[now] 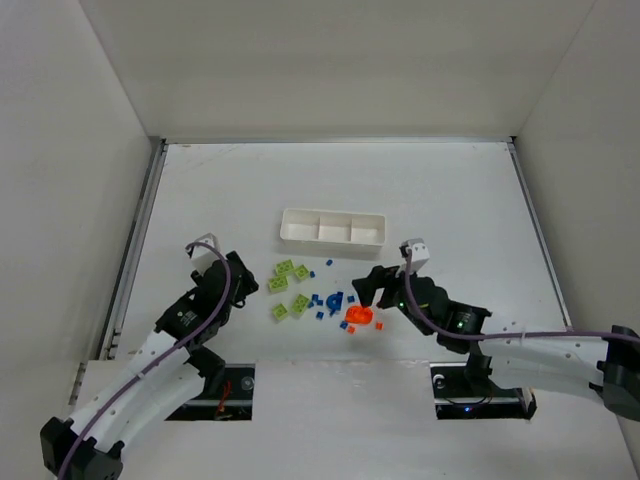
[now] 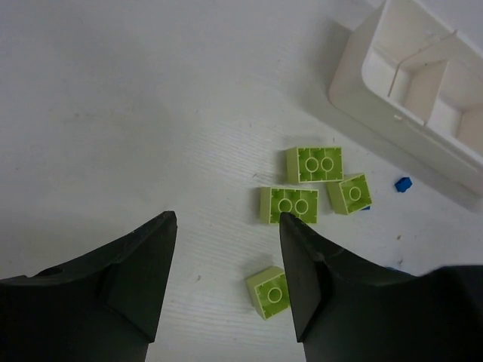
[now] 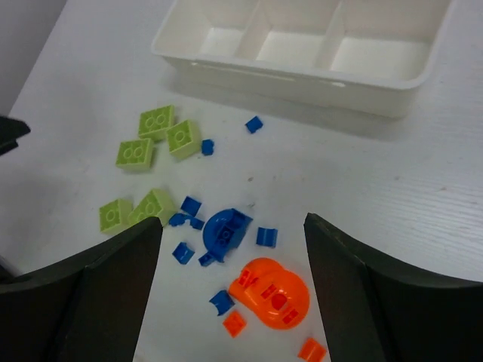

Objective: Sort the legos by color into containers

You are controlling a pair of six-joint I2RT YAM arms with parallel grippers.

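The white tray (image 1: 333, 226) with three compartments lies at mid-table; all three look empty in the right wrist view (image 3: 287, 75). Lime-green bricks (image 1: 290, 288) lie left of small blue pieces (image 1: 320, 303), a rounded blue piece (image 1: 335, 298) and a rounded orange piece (image 1: 358, 315). My left gripper (image 1: 256, 284) is open and empty just left of the greens; one green brick (image 2: 270, 291) lies by its right finger (image 2: 302, 279). My right gripper (image 3: 232, 224) is open above the rounded blue piece (image 3: 225, 230) and the rounded orange piece (image 3: 272, 294), holding nothing.
White walls enclose the table on the left, back and right. A tray corner (image 2: 362, 83) shows at the upper right of the left wrist view, with three more green bricks (image 2: 314, 164) near it. Small orange bits (image 3: 234, 324) lie by the orange piece.
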